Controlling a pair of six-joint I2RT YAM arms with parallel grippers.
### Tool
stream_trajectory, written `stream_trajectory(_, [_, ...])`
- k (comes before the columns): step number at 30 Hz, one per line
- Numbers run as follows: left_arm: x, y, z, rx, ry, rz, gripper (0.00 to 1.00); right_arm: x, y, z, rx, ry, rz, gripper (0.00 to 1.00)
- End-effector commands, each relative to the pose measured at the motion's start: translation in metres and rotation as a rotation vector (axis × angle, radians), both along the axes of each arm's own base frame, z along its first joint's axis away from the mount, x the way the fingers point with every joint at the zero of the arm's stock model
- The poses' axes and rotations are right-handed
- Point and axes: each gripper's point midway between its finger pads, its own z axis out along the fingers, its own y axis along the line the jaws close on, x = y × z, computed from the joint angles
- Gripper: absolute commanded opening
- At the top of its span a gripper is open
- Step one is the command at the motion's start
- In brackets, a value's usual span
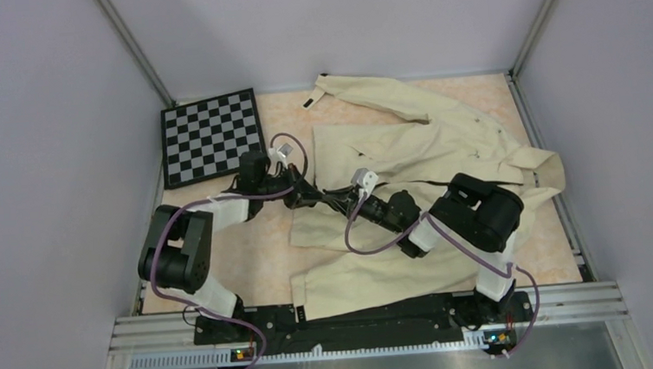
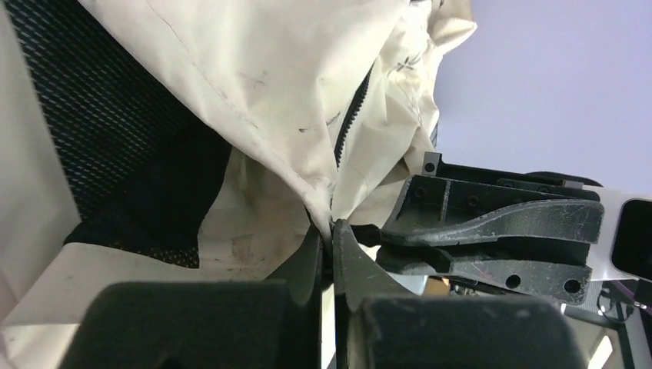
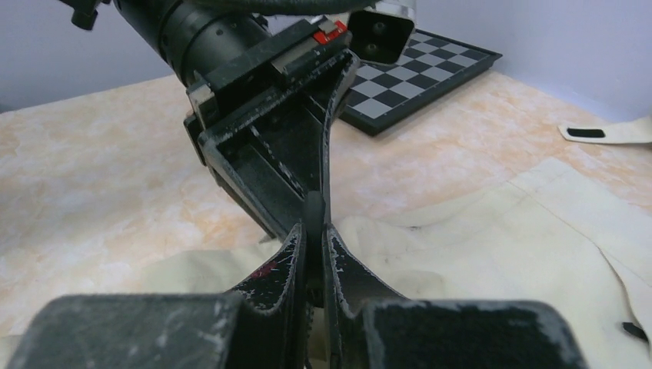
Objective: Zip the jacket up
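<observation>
The cream jacket [image 1: 416, 143] lies spread on the table, collar to the right and hem to the left. It also shows in the left wrist view [image 2: 269, 69] and the right wrist view [image 3: 500, 246]. Its dark zipper [image 2: 350, 123] runs down to my left gripper [image 2: 330, 231], which is shut on the cloth at the zipper's bottom end. My right gripper [image 3: 314, 231] is shut on a thin dark piece there, seemingly the zipper pull. The two grippers meet tip to tip near the hem, left [image 1: 311, 196] and right [image 1: 334, 199].
A black and white chessboard [image 1: 211, 136] lies at the back left, also in the right wrist view [image 3: 415, 73]. The jacket's black mesh lining [image 2: 115, 100] shows where the front hangs open. A sleeve cuff [image 1: 309, 101] reaches toward the back wall.
</observation>
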Motion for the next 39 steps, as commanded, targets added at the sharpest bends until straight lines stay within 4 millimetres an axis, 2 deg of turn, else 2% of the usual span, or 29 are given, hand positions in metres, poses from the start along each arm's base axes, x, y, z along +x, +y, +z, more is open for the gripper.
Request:
stream_trajectory(1, [0.035,0.022,0.019,0.039,-0.114,0.111,0.00,0.004,-0.023,0.052,0.113,-0.189,-0.024,0.00])
stream_trajectory(5, [0.053,0.049,0.030,0.026,-0.165,0.238,0.00,0.013,-0.048,0.047,0.069,-0.214,-0.064,0.00])
stream_trajectory(9, [0.059,0.053,0.036,0.004,-0.186,0.272,0.00,0.025,-0.079,0.051,0.068,-0.209,-0.201,0.00])
stream_trajectory(15, [0.063,0.063,0.028,0.042,-0.186,0.346,0.00,0.049,-0.157,0.057,0.144,-0.121,-0.547,0.00])
stream_trajectory(21, [0.076,0.070,0.019,0.054,-0.149,0.387,0.00,0.044,-0.229,0.053,0.081,-0.160,-0.716,0.00])
stream_trajectory(23, [0.083,0.077,0.019,0.063,-0.137,0.401,0.00,0.042,-0.245,0.063,0.130,-0.165,-0.661,0.00])
stream_trajectory(26, [0.095,0.086,0.017,0.107,-0.129,0.424,0.00,0.038,-0.268,0.086,0.135,-0.228,-0.713,0.00])
stream_trajectory(28, [0.102,0.092,0.016,0.126,-0.133,0.438,0.00,0.043,-0.286,0.087,0.071,-0.198,-0.769,0.00])
stream_trajectory(30, [0.108,0.095,0.014,0.141,-0.126,0.448,0.00,0.043,-0.314,0.079,-0.017,-0.187,-0.875,0.00])
stream_trajectory(32, [0.111,0.096,0.013,0.144,-0.120,0.458,0.00,0.035,-0.351,0.080,-0.014,-0.206,-0.983,0.00])
stream_trajectory(34, [0.114,0.097,0.012,0.143,-0.120,0.474,0.00,0.030,-0.385,0.072,-0.010,-0.163,-1.076,0.00])
stream_trajectory(35, [0.114,0.098,0.011,0.148,-0.118,0.479,0.00,0.028,-0.397,0.071,-0.007,-0.163,-1.121,0.00])
stream_trajectory(39, [0.119,0.103,0.007,0.189,-0.115,0.493,0.00,0.025,-0.426,0.063,-0.104,-0.194,-1.239,0.00])
